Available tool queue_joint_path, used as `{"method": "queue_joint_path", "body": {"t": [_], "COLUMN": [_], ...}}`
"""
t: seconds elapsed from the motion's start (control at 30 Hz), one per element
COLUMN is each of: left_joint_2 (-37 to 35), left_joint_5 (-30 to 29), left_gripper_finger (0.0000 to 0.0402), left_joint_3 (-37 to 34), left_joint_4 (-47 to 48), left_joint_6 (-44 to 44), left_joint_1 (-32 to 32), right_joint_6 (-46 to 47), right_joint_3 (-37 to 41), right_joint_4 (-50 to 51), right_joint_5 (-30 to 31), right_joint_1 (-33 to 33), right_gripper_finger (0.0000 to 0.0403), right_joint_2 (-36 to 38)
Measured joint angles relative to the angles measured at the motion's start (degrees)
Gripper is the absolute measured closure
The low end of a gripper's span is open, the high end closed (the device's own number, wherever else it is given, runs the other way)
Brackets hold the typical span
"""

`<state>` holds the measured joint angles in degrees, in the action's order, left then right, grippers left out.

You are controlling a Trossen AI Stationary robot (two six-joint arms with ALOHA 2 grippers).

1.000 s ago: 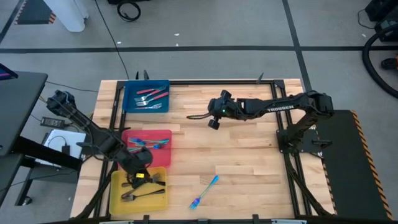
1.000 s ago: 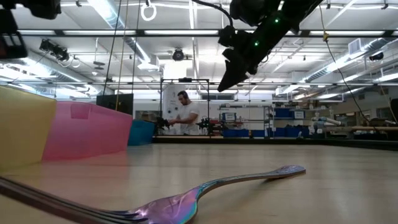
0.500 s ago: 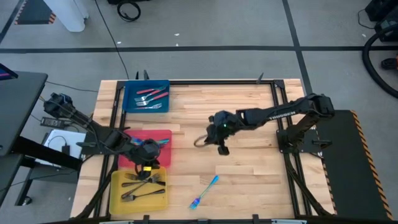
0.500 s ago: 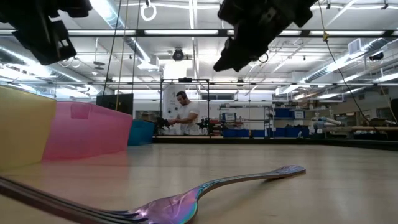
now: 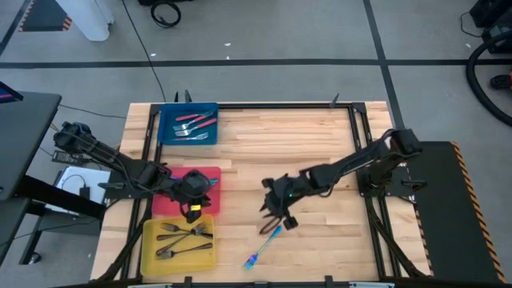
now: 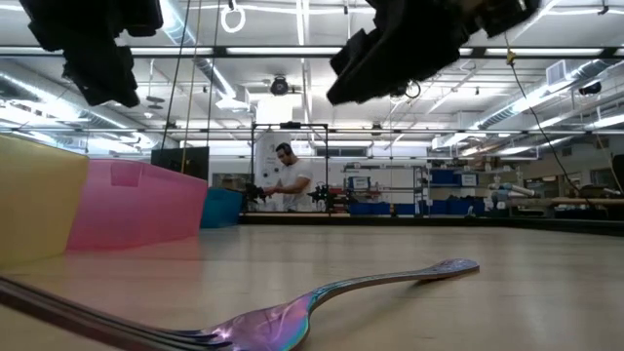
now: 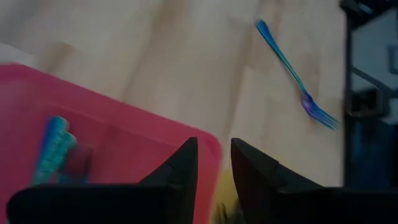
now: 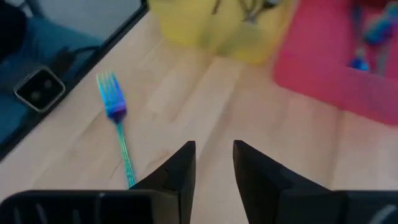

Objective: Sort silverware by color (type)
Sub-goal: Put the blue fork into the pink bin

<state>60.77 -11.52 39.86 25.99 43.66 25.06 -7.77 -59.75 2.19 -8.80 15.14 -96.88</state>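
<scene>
Right gripper (image 5: 276,218), fingers slightly parted and empty, has descended to lower centre — just above the last blue fork (image 5: 263,246).

left pincer (image 5: 194,210) slightly open, right pincer (image 5: 276,218) slightly open

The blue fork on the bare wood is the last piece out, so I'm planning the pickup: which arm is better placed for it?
The right. Its gripper hangs open just above the blue fork, whereas the left gripper sits over the red tray, farther away.
</scene>
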Motion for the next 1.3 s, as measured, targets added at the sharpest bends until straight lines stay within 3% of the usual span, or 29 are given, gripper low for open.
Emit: {"method": "queue_joint_path", "body": {"t": [0.2, 0.57, 0.77, 0.9, 1.3], "left_joint_2": [0.0, 0.0, 0.0, 0.0, 0.0], "left_joint_5": [-6.8, -6.9, -6.9, -6.9, -6.9], "left_gripper_finger": [0.0306, 0.0306, 0.0306, 0.0306, 0.0306], "left_joint_3": [0.0, 0.0, 0.0, 0.0, 0.0], "left_joint_4": [-0.4, -6.1, -6.3, -6.7, -7.3], "left_joint_6": [0.7, 0.6, 0.6, 0.7, 0.7], "left_joint_1": [0.0, 0.0, 0.0, 0.0, 0.0], "right_joint_6": [-0.1, -5.2, -7.4, -7.9, -1.6], "right_joint_3": [0.0, 0.0, -0.2, -0.3, -0.4], "right_joint_4": [-6.4, -16.9, -20.7, -24.1, -19.5], "right_joint_5": [-3.7, -1.3, -1.1, 2.2, 7.1], "right_joint_1": [3.3, 10.0, 11.5, 11.7, 11.5], "right_gripper_finger": [0.0286, 0.0286, 0.0286, 0.0286, 0.0286], "right_joint_2": [-5.8, -15.3, -19.1, -21.4, -22.0]}}
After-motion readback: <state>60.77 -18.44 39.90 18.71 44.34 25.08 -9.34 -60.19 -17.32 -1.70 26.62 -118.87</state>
